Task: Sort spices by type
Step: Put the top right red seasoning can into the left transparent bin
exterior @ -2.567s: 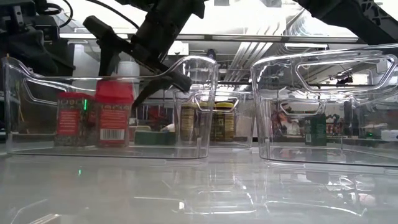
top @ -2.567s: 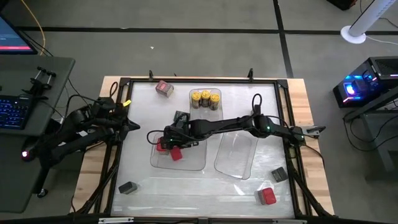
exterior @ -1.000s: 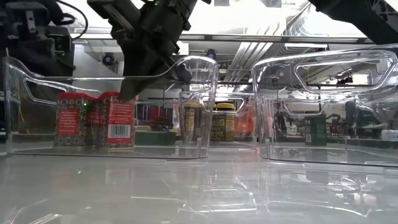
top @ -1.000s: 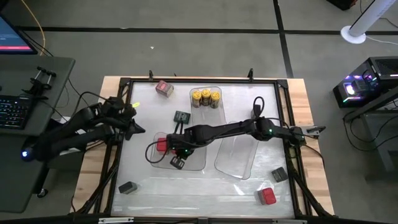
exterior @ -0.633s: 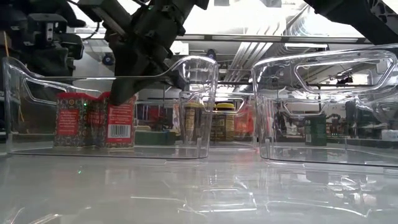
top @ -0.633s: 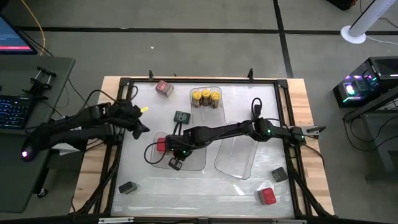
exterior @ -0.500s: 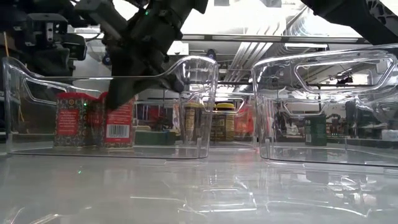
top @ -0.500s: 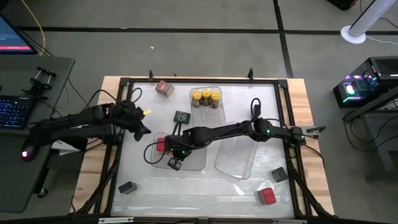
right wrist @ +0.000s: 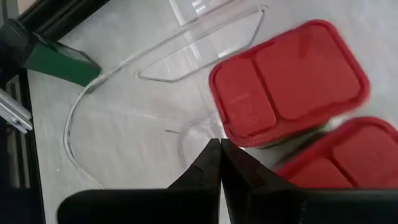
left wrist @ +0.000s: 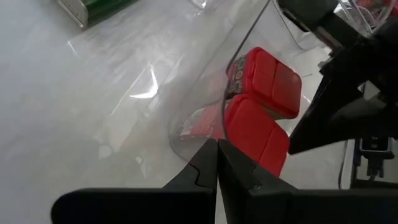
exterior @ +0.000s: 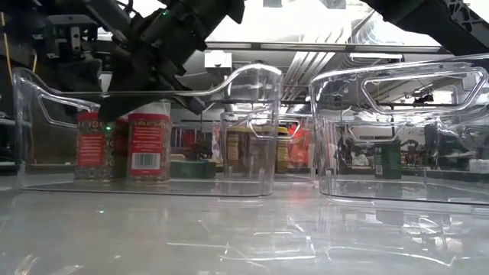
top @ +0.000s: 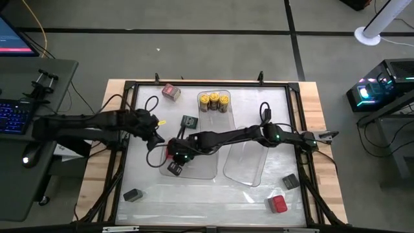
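Two red square-topped spice containers (exterior: 130, 145) stand upright and side by side inside the left clear tray (top: 200, 169); each has a flat red flip lid (right wrist: 292, 81) and a red patterned label, the nearer one with a white barcode panel, its print too small to read. The low view best shows these label faces; the wrist views alone show the lids from above. Three round yellow-lidded jars (top: 213, 101) sit together in the far clear tray (top: 226, 110), seen through the plastic in the low view as dark jars with unreadable labels. A third tray (top: 249, 162) lies to the right. Loose on the table (top: 213, 194) are a red container (top: 171, 92) at the far left, another (top: 278, 204) at the near right, and dark grey blocks at the centre (top: 189, 122), near left (top: 132, 195) and near right (top: 290, 181). The right gripper (top: 174, 163), fingers (right wrist: 208, 165) pressed together and empty, hangs over the left tray at the red pair. The left gripper (top: 157, 133), fingers (left wrist: 208, 165) likewise closed on nothing, is just beside that tray's handle end
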